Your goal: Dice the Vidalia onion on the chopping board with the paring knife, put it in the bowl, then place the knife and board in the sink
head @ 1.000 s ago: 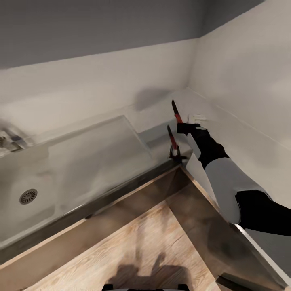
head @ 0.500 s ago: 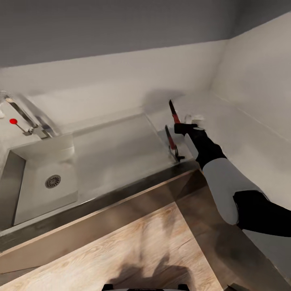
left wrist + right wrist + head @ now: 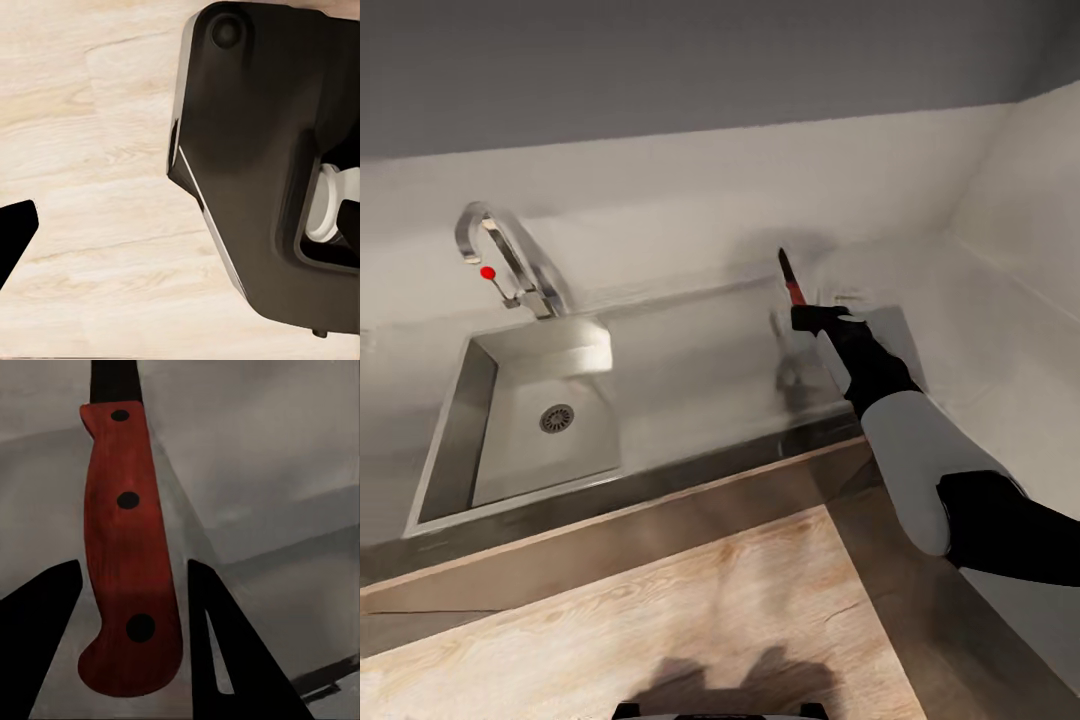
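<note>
From the head, the right gripper [image 3: 807,316] holds the paring knife [image 3: 789,275] blade-up over the draining board of the sink [image 3: 465,420] in the counter [image 3: 1000,330], while the right wrist shows jaws flanking its red handle (three rivets); the left jaws' state I cannot tell.

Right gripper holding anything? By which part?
Yes: the right gripper holds the paring knife by its reddish handle, a finger on each side, blade pointing up over the draining board.
</note>
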Robot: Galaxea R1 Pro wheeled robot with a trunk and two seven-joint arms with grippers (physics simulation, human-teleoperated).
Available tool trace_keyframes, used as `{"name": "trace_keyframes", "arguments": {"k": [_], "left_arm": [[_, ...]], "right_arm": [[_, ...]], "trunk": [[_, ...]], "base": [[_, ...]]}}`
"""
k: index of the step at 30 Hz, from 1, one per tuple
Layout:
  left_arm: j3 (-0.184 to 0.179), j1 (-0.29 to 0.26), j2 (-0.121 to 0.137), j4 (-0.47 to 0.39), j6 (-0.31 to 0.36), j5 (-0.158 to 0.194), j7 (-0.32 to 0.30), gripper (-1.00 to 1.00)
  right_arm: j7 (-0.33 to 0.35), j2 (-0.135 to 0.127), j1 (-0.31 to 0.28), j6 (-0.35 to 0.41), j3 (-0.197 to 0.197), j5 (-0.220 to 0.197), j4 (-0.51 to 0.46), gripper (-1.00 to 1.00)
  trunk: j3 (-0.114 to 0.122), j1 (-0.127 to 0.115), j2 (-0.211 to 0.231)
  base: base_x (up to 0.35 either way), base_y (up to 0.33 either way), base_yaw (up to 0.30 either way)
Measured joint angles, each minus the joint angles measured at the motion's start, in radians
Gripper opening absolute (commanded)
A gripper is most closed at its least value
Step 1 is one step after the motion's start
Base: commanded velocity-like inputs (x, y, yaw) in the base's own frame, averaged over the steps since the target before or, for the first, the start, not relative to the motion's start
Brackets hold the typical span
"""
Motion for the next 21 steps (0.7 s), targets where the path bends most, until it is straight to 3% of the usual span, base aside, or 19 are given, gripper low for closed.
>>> {"name": "trace_keyframes", "arguments": {"k": [11,21], "left_arm": [[0.000,0.000,-0.001,0.006,0.001,0.000,0.000,1.00],[0.000,0.000,0.000,0.006,0.001,0.000,0.000,1.00]], "right_arm": [[0.000,0.000,0.000,0.006,0.000,-0.001,0.001,-1.00],[0.000,0.000,0.000,0.005,0.000,-0.002,0.001,-1.00]], "trunk": [[0.000,0.000,0.000],[0.000,0.000,0.000]], "base": [[-0.126,0.205,0.245],[-0.152,0.244,0.029]]}}
